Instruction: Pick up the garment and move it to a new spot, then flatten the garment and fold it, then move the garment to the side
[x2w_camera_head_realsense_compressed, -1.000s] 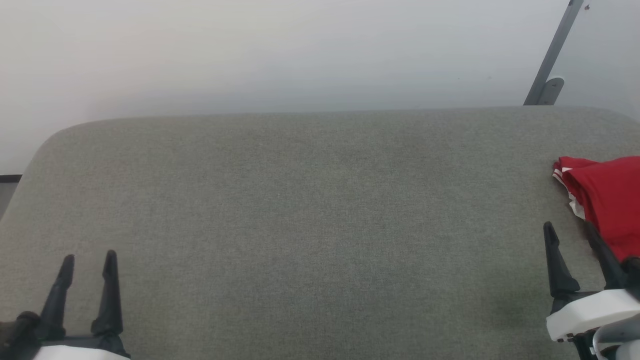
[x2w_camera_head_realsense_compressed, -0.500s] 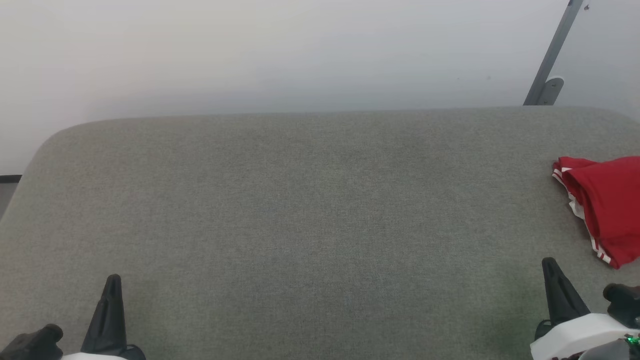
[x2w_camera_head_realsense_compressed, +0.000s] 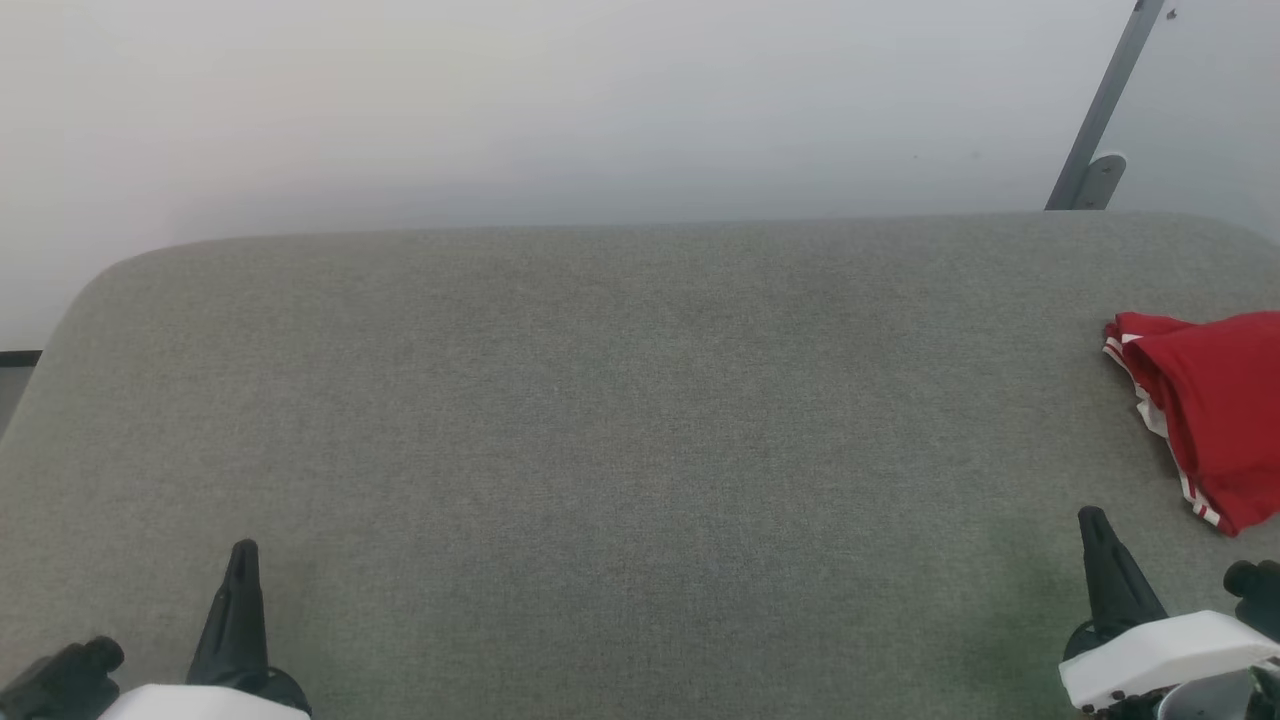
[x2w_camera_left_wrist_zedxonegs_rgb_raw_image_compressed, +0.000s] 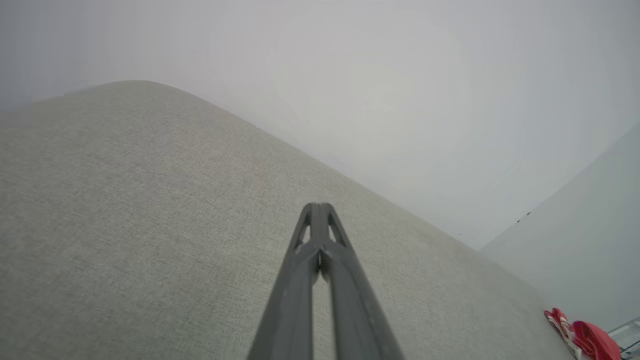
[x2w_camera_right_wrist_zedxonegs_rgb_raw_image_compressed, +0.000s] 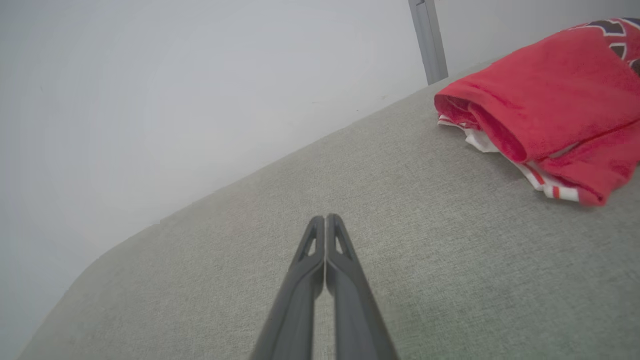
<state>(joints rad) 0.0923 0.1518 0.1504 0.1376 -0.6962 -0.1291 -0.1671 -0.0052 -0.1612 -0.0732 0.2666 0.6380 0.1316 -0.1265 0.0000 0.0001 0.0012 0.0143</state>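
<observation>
Jersey (x2w_camera_head_realsense_compressed: 1215, 410) lay in loose folds at the right end of the grey padded table (x2w_camera_head_realsense_compressed: 600, 400), red body over white striped trim, with dark lettering just showing in the right wrist view. I judge you had it there as the "to the side" spot. Your left gripper (x2w_camera_left_wrist_zedxonegs_rgb_raw_image_compressed: 319, 207) and right gripper (x2w_camera_right_wrist_zedxonegs_rgb_raw_image_compressed: 325, 220) each had fingers pressed together on nothing, low by the front edge. The right one was near the jersey but apart. The table top was its only holder.
</observation>
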